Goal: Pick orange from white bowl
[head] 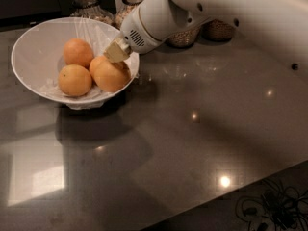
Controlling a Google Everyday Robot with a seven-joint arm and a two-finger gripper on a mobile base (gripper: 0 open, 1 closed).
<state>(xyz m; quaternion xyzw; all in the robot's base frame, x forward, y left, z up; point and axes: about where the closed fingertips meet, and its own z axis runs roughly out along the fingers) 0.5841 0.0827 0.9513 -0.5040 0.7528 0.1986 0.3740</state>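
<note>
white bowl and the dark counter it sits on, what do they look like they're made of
The wide, round white bowl looks like glazed ceramic, possibly hard plastic: its wall is smooth, glossy and opaque. The dark grey countertop looks like polished stone or laminate, since it mirrors bright lamp spots. The robot's gripper is at the bowl's right rim, by the nearest round orange fruit.

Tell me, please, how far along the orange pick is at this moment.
Done: the approach; the gripper is inside the white bowl, at its right side, at the top of the nearest orange. In hand: the grasp of that orange; it is not gripped yet. Left: the lift; it lies in the bowl beside three other oranges.
</note>
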